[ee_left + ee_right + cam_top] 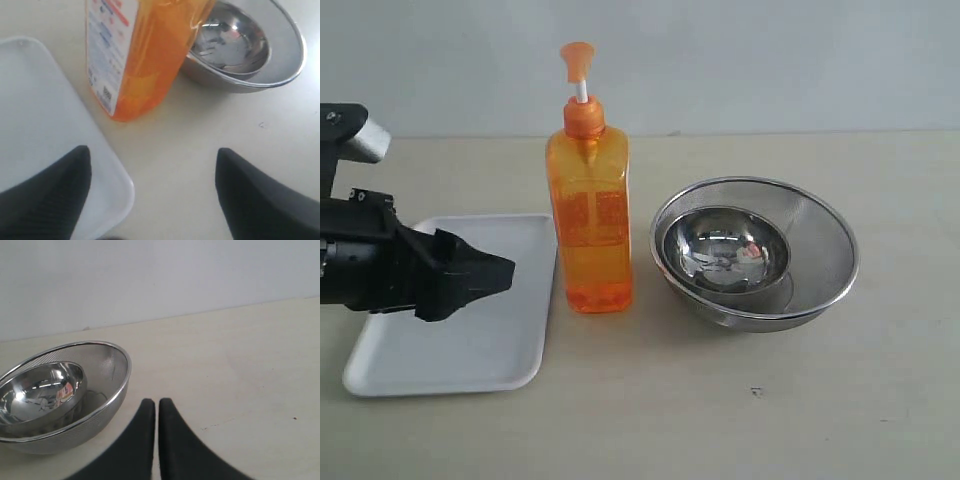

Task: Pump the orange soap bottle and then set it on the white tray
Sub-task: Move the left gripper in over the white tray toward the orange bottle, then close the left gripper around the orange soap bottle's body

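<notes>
Looking across a pale table (790, 420), we are seeing the orange soap bottle (588, 235) standing upright on the bare surface. Open table is stretching in front of the bottle and behind it. The white tray (500, 355) is lying just beside the bottle on the left arm's side. Its rounded long edge is running close to the bottle's base, and we cannot tell whether they are touching. On the bottle's other side, two nested steel bowls (820, 250) are sitting near it, with a narrow strip of table between.

The bottle is showing tall, translucent and orange, with an orange pump head raised on a white stem. A white printed label is facing the left gripper (152, 151). That gripper is hovering above the tray, jaws spread and holding nothing, pointing at the bottle but apart from it. The right gripper (156, 402) is sitting on the far side of the bowls from the bottle, jaws pressed together on nothing.
</notes>
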You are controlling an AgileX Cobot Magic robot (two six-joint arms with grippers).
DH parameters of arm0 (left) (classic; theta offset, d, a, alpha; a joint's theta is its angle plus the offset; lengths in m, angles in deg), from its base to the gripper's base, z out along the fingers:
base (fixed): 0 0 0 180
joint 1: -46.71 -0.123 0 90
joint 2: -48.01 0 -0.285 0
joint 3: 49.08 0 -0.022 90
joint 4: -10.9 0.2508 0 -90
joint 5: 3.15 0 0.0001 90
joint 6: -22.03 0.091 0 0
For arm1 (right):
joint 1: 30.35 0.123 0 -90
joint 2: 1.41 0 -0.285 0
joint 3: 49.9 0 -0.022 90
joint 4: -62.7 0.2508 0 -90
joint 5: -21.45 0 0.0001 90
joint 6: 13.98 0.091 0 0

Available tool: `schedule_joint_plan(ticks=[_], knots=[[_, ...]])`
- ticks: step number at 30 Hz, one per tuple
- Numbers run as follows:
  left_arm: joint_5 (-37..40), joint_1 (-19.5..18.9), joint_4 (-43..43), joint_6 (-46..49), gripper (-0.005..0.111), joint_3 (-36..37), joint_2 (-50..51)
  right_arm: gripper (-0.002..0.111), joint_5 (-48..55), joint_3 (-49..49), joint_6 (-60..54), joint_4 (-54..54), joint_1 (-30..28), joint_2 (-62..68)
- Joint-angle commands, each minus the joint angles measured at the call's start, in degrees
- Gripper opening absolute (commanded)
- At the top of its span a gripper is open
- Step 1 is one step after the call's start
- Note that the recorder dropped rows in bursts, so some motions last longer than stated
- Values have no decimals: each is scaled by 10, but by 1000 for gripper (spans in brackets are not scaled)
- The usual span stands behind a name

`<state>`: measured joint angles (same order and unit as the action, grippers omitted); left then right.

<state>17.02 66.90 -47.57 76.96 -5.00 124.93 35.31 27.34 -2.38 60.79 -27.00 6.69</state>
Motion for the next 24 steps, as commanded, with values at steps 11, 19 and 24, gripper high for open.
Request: schedule_joint_plan(ticks=[11,19,24], knots=[[-335,130,670,-687,64,38,-7,0,-4,0,0,0,1,-3],[-518,130,698,-749,69,116,29,0,-4,0,0,0,1,-3],[-566,130,698,-749,82,126,72,0,-2,0,0,0,1,-3]])
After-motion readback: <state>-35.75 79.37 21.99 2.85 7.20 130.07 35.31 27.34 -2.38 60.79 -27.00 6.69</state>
